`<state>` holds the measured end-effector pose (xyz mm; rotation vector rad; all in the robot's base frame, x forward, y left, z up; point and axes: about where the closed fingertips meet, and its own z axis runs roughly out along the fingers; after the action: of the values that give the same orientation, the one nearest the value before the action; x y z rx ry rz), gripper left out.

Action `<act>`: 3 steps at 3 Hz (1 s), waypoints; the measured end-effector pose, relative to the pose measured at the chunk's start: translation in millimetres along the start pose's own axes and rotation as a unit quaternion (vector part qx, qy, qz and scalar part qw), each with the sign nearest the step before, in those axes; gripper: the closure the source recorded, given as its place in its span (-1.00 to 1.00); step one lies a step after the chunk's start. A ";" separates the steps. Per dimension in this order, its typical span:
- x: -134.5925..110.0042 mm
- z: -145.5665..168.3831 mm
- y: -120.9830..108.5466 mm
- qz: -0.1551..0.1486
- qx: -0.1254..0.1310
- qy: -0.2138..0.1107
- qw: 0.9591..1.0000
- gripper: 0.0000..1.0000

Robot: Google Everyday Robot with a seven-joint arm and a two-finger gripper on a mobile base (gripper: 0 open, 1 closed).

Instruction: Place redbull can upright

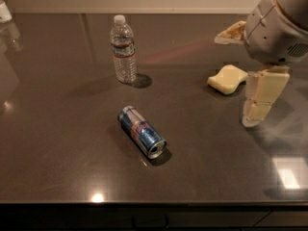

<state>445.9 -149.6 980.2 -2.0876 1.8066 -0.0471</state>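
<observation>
At the far left back corner of the dark desk (pixel 57 143), something small and white (pixel 4 11) is poking in at the edge, too cut off for me to name. Further along, a clear water bottle (pixel 124 49) is standing upright with its cap on. In front of it and a little to the right, the redbull can (pixel 142 131) is lying on its side in the middle of the desk, one silver end pointing toward the front right, with nothing touching it. Past that, a pale yellow sponge (pixel 227 79) is sitting flat. Just right of the sponge, the gripper (pixel 260 100) is hanging down from the bulky white arm (pixel 279 28), well apart from the can; it is fully open.
</observation>
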 end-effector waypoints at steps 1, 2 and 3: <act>-22.1 22.5 -8.6 -0.074 -0.021 -0.016 0.997 -1.00; -36.3 45.8 -24.2 -0.144 -0.036 -0.030 0.988 -1.00; -46.6 75.8 -37.6 -0.218 -0.050 -0.050 0.973 -1.00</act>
<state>493.7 -81.3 931.4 -2.4743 1.2887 0.0330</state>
